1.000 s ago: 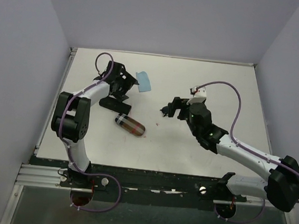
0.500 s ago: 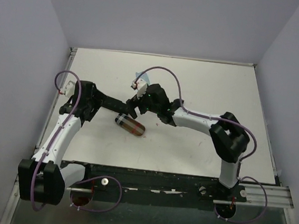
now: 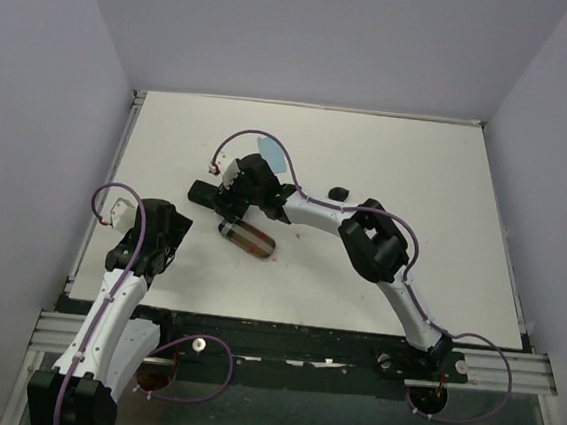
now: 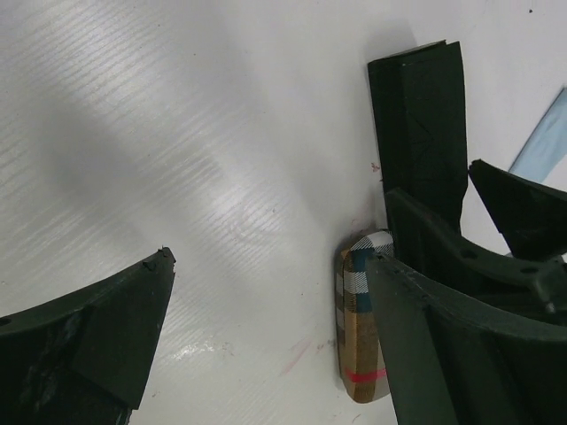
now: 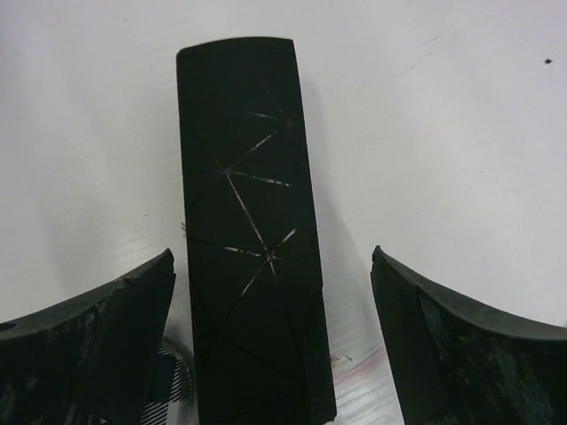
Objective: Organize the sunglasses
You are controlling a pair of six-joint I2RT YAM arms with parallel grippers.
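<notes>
The right gripper [image 5: 273, 257] hangs spread wide, the black case [image 5: 248, 204] lying between its fingers. The left gripper [image 4: 275, 297] is spread too, the plaid case [image 4: 359, 354] just beside one finger.

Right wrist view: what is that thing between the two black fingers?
A black oblong case with thin pale lines, lying flat on the white table between the right gripper's open fingers. The right wrist view shows it.

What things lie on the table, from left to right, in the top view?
black case → plaid case → small black object, too small to identify
</notes>
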